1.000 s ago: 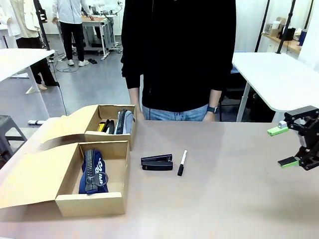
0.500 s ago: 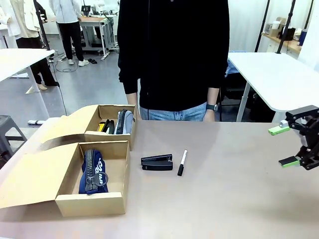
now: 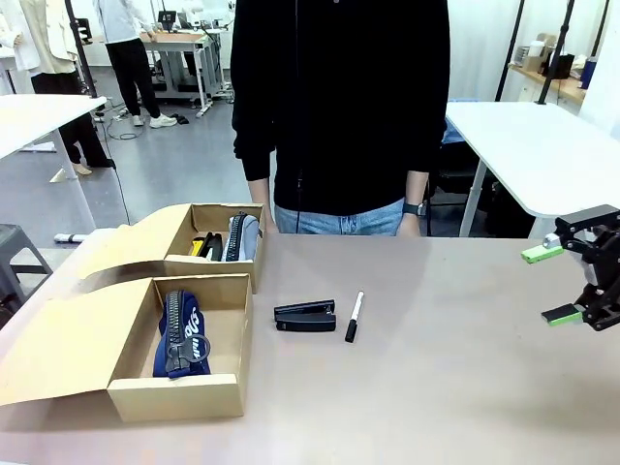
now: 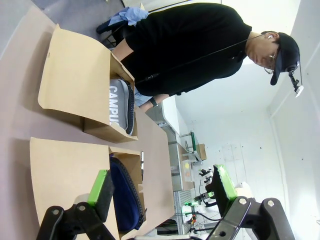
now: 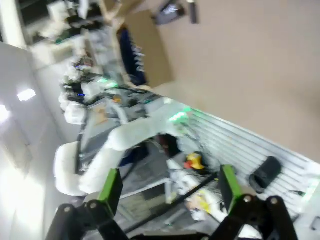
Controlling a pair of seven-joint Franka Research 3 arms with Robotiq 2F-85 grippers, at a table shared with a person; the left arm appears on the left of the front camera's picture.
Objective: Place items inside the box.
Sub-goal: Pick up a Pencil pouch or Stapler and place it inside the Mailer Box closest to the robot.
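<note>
A black stapler (image 3: 305, 316) and a black-and-white marker (image 3: 354, 316) lie mid-table. The near cardboard box (image 3: 174, 397) holds the navy zip pouch (image 3: 181, 334). In the far box (image 3: 208, 268) stand the grey CAMPUS pouch (image 3: 242, 235), a second black stapler (image 3: 211, 245) and a yellow utility knife (image 3: 197, 246). My right gripper (image 3: 552, 284) hangs open and empty at the table's right edge, far from the items. In the left wrist view my left gripper (image 4: 162, 187) is open, with the CAMPUS pouch (image 4: 119, 105) and navy pouch (image 4: 125, 192) beyond it.
A person in a black top (image 3: 339, 107) stands at the far side, arms down by the table edge. Both box lids (image 3: 68, 339) lie folded out to the left. The right wrist view shows the stapler (image 5: 167, 12) and the near box (image 5: 150, 55) far off.
The person has shifted slightly on the spot. My right gripper has not moved and stays open. The items have not moved.
</note>
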